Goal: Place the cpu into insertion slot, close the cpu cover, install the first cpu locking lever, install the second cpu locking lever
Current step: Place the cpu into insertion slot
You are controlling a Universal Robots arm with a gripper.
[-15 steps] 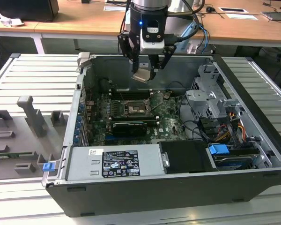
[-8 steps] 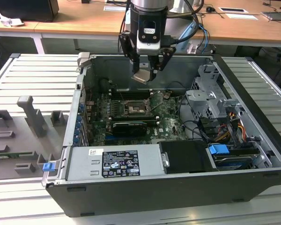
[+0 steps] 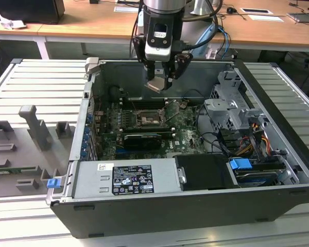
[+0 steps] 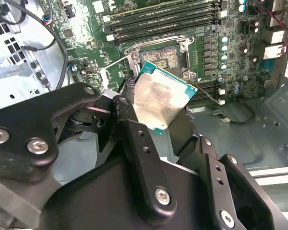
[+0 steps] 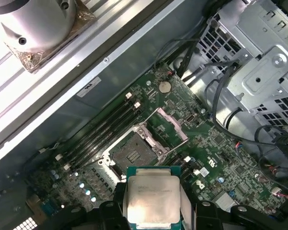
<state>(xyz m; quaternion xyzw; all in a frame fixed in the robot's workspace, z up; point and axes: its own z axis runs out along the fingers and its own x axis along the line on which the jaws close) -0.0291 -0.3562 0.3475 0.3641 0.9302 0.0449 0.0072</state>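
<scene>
My pincer [image 3: 163, 76] is clamped on the cpu [image 4: 159, 99], holding it by two opposite edges with its metal top toward both wrist views. The chip hangs tilted above the socket [image 5: 130, 153], well apart from it and roughly overhead. The socket is bare, and the cover [image 5: 172, 125] stands raised beside it.

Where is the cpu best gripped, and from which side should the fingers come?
By two opposite thin edges, approaching from the metal-top side. The cpu is a flat square, so only its edges give parallel faces, and its underside should probably stay free for the open socket. The gripper holds it that way now, clamped across its side edges.
</scene>
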